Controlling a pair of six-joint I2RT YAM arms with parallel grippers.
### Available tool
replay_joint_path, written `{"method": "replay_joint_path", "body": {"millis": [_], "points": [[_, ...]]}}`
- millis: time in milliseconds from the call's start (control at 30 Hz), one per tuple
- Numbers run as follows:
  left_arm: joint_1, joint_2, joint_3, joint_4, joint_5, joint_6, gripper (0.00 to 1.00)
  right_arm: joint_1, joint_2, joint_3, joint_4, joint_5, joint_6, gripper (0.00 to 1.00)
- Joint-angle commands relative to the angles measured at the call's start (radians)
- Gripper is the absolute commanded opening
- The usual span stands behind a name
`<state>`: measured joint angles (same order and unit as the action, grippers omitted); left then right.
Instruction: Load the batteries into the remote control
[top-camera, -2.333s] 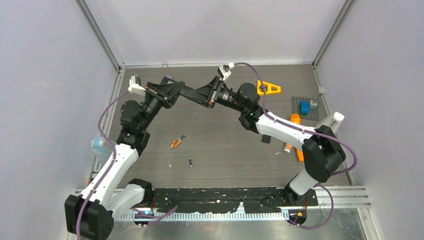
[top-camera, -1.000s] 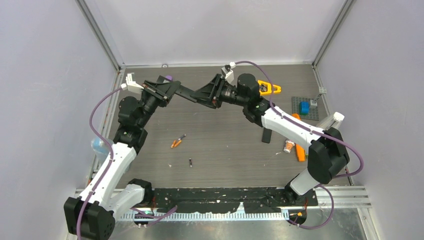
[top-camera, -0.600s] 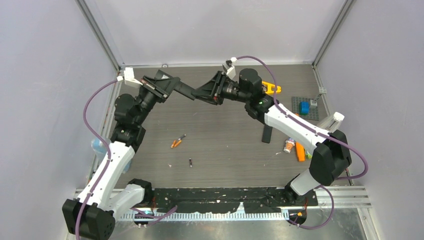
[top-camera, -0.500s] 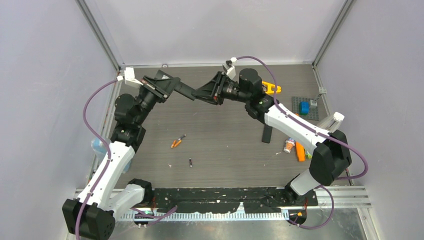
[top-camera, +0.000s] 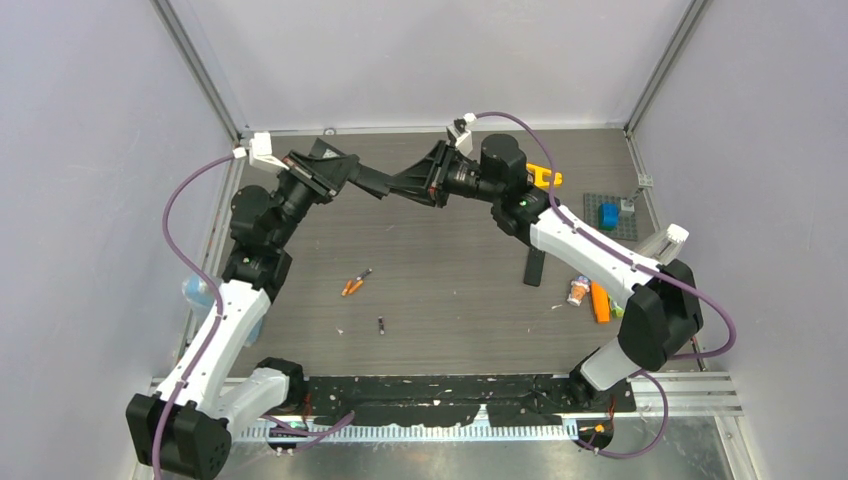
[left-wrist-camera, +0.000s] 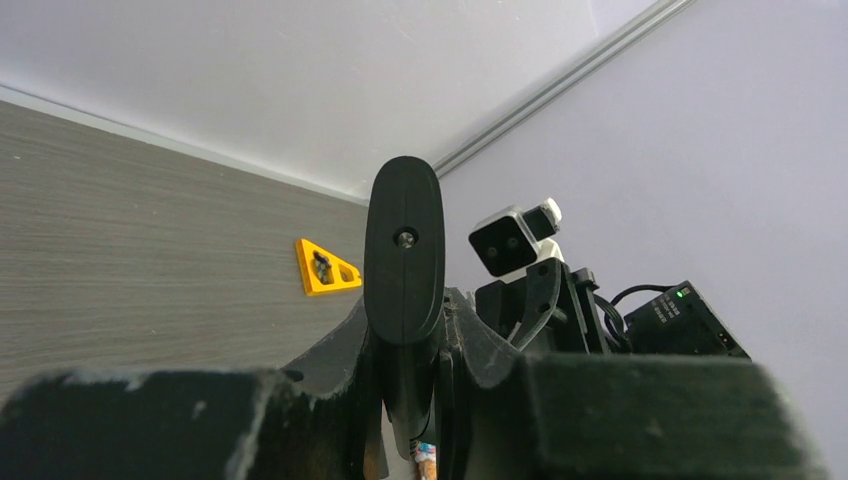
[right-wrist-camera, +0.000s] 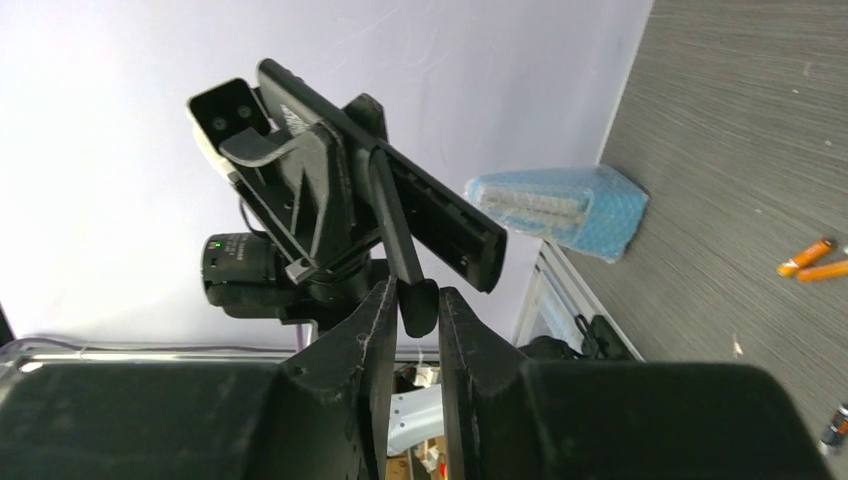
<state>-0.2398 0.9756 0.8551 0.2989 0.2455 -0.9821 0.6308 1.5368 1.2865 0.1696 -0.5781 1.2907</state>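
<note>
Both grippers hold one black hinged thing between them, in the air above the back of the table. My left gripper (top-camera: 358, 181) is shut on the middle of its long part and my right gripper (top-camera: 414, 184) on its right end. In the left wrist view the hinged thing stands edge-on out of the left gripper (left-wrist-camera: 412, 385). In the right wrist view its rounded end (right-wrist-camera: 417, 306) sits in the right gripper (right-wrist-camera: 413, 322). Two orange batteries (top-camera: 352, 284) and a dark grey one (top-camera: 381, 325) lie on the table's middle; the right wrist view shows the orange batteries (right-wrist-camera: 810, 262) too.
A black remote-like piece (top-camera: 535, 267) lies at mid right, beside a long orange stick (top-camera: 598, 303). A yellow triangle (top-camera: 543, 177) and a grey plate with a blue block (top-camera: 610, 215) sit at the back right. A blue bubble-wrap bag (top-camera: 197, 292) lies at the left edge.
Both arms have kept the hinged thing in about the same place, still held in both grippers. The batteries on the table have not moved.
</note>
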Motion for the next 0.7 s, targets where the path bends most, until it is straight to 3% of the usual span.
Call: {"method": "replay_joint_path", "body": {"millis": [0, 67, 300, 667], "points": [[-0.004, 0.008, 0.028, 0.064, 0.003, 0.048, 0.0, -0.007, 0.004, -0.015, 0.207, -0.009, 0.088, 0.1], [-0.006, 0.014, 0.019, 0.056, 0.003, 0.058, 0.0, -0.008, 0.016, -0.02, 0.274, -0.001, 0.099, 0.06], [-0.006, 0.004, -0.027, 0.022, -0.021, 0.106, 0.0, -0.016, 0.033, -0.009, 0.37, 0.036, 0.098, 0.05], [0.006, -0.029, -0.095, -0.062, -0.07, 0.276, 0.0, -0.1, -0.047, -0.14, 0.344, 0.063, 0.054, 0.05]]}}
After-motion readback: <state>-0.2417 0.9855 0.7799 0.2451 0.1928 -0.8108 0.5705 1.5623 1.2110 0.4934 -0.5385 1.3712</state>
